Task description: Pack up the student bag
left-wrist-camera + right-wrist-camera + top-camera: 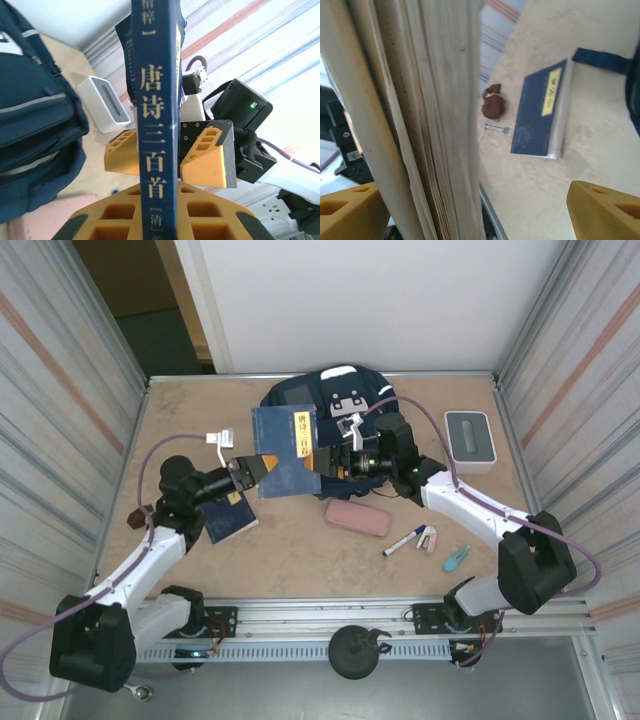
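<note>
The student bag (330,390), navy with white patches, lies at the back middle of the table; its side also fills the left of the left wrist view (35,125). A blue book with yellow lettering (287,450) hangs in front of the bag between both grippers. My left gripper (262,468) is shut on its lower corner, and the spine (157,125) rises out of the yellow fingers (160,220). My right gripper (335,462) stands open around the book's page edge (430,120), its yellow fingertips (605,210) well apart from the paper.
A second blue book (230,515) lies under my left arm. A pink pencil case (357,517), a marker (404,541), a small pink-white item (428,538) and a teal item (456,558) lie front right. A white-grey box (468,440) sits at the back right. A brown lump (137,513) rests at the left wall.
</note>
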Motion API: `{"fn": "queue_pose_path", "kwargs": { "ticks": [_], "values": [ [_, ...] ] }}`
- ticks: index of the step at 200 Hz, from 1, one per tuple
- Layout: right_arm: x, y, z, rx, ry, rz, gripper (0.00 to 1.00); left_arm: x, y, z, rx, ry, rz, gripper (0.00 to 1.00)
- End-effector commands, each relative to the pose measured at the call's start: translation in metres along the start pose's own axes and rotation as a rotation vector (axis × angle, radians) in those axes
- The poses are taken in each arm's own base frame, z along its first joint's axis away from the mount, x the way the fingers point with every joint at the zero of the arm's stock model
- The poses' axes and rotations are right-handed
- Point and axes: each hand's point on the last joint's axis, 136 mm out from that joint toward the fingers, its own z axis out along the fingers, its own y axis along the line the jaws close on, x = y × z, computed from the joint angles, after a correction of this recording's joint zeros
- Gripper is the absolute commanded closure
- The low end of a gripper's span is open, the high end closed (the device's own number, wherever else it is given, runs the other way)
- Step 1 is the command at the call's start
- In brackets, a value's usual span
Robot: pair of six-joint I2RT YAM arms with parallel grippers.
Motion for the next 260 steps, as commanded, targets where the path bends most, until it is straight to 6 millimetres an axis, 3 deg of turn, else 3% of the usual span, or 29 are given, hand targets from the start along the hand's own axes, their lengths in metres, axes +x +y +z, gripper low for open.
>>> {"fn": "queue_pose_path", "kwargs": {
  "ticks": [1,15,29,47,64,80,99,142,159,196,218,235,260],
  "values": [
    [-0.026,0.051,-0.008,-0.173,-0.057,-0.081,0.15,-0.013,-0.041,0.011,0.141,0.008,0.074,1.00],
    [-0.032,0.060,-0.010,-0.207,-0.076,-0.085,0.28,-0.012,-0.041,0.018,0.154,0.022,0.062,1.00],
    [-0.040,0.062,-0.014,-0.217,-0.101,-0.080,0.57,-0.012,-0.038,0.023,0.149,0.028,0.051,1.00],
    [-0.047,0.056,-0.024,-0.195,-0.145,-0.059,0.79,-0.013,-0.022,0.028,0.093,0.031,0.034,1.00],
    [-0.054,0.045,-0.035,-0.147,-0.170,-0.031,1.00,-0.010,-0.003,0.034,0.011,0.056,0.038,0.80],
    [-0.061,0.030,-0.051,-0.084,-0.187,-0.005,1.00,-0.007,0.015,0.039,-0.102,0.088,0.084,0.55],
    [-0.075,0.009,-0.082,0.001,-0.233,0.027,1.00,-0.006,0.040,0.045,-0.297,0.122,0.207,0.42],
    [-0.103,-0.061,-0.178,0.205,-0.413,0.211,1.00,-0.002,0.087,0.081,-0.536,0.330,0.497,0.29],
    [-0.104,-0.084,-0.201,0.251,-0.463,0.260,1.00,-0.004,0.112,0.097,-0.581,0.441,0.546,0.28],
    [-0.092,-0.113,-0.204,0.294,-0.442,0.294,1.00,-0.003,0.168,0.119,-0.637,0.703,0.746,0.26],
    [-0.088,-0.126,-0.199,0.296,-0.415,0.315,1.00,0.004,0.190,0.130,-0.598,0.852,0.827,0.25],
    [-0.087,-0.135,-0.196,0.290,-0.400,0.336,1.00,0.014,0.197,0.137,-0.537,0.929,0.869,0.22],
    [-0.085,-0.144,-0.194,0.293,-0.392,0.357,1.00,0.029,0.191,0.149,-0.429,0.982,0.926,0.18]
  ]
}}
